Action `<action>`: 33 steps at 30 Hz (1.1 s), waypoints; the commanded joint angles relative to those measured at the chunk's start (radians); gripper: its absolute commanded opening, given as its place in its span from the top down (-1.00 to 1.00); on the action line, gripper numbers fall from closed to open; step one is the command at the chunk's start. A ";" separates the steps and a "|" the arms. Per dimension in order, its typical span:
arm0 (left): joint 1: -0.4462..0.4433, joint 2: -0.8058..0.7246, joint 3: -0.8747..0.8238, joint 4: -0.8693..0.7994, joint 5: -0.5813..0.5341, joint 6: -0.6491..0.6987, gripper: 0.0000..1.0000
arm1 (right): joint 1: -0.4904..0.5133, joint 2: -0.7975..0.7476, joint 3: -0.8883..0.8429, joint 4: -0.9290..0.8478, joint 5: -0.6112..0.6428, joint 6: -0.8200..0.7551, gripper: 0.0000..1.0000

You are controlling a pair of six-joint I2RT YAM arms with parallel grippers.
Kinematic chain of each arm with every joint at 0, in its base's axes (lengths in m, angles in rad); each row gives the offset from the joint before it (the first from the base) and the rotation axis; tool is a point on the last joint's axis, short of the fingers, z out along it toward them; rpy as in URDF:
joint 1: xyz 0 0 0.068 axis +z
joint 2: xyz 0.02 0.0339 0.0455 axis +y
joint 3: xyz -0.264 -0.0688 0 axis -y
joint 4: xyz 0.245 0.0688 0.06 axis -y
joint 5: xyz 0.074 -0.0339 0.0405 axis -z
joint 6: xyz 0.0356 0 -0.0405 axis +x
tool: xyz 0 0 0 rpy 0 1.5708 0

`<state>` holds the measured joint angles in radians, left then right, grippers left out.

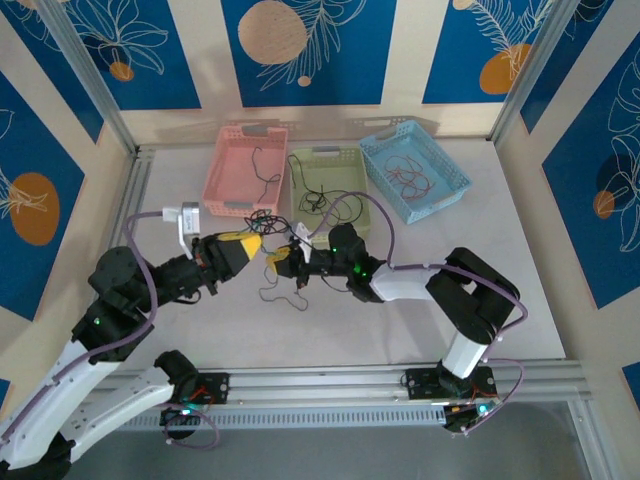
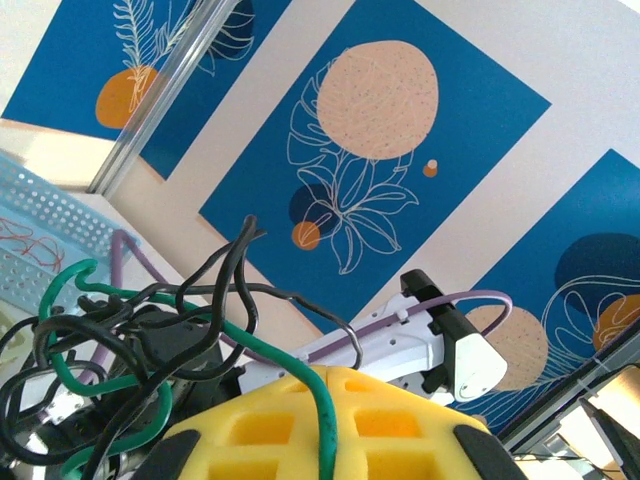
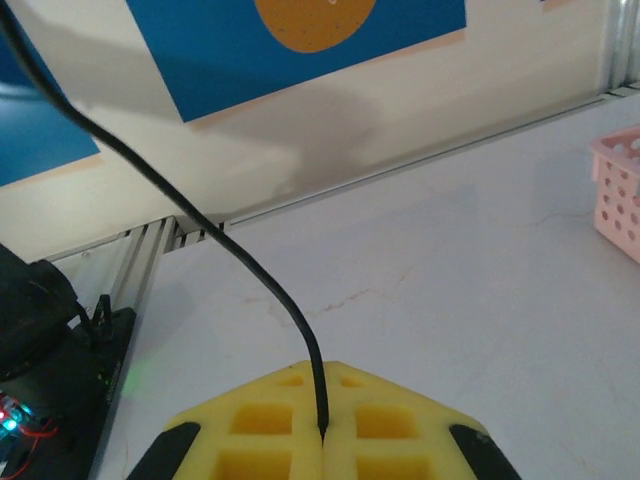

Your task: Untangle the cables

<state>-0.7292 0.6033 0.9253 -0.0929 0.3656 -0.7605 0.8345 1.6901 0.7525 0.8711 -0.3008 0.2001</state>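
Both yellow-padded grippers are clamped: left gripper (image 2: 322, 375) on a thin green wire (image 2: 327, 430) running up into the black-green tangle (image 1: 265, 218) near the pink plastic basket (image 1: 245, 131), right gripper (image 3: 325, 368) on a thin black wire (image 3: 270, 285) arcing up-left.

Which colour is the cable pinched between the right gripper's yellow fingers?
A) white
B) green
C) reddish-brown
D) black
D: in the right wrist view a black cable runs down into the seam where the right gripper has its yellow fingers shut together on it.
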 commanded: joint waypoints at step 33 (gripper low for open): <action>-0.008 -0.205 0.041 -0.286 -0.073 0.159 1.00 | -0.477 -0.583 -0.373 -0.200 0.046 0.370 1.00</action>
<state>-0.7300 0.4328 0.9619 -0.5274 0.2798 -0.6193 0.3069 1.2018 0.3412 0.8352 -0.3138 0.6601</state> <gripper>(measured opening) 0.083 0.059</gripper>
